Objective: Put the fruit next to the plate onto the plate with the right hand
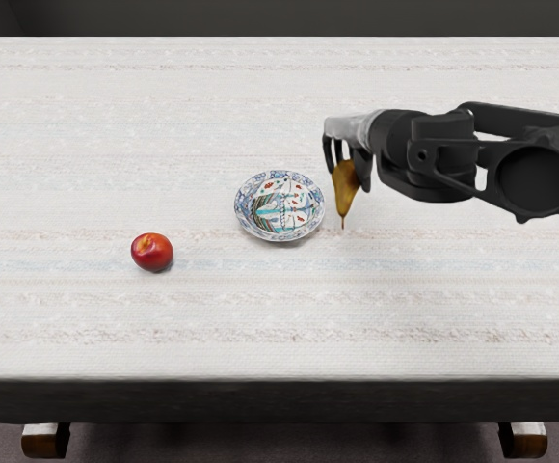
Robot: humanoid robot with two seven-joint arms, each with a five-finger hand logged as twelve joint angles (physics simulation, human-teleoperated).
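A small patterned plate [279, 204] with blue, green and red decoration lies near the middle of the table. Just to its right hangs a brown pear [344, 193], stem pointing down, its tip close to the tabletop. My right hand [345, 160] comes in from the right edge and its dark fingers are curled around the pear's upper part. The pear is beside the plate's right rim, not over it. A red apple [152, 252] sits on the table well to the left of the plate.
The white, cloth-like table [279, 318] stretches wide in all directions around the plate. The bulky dark right forearm [492, 159] reaches across the right side above the surface. The table's front edge runs along the bottom.
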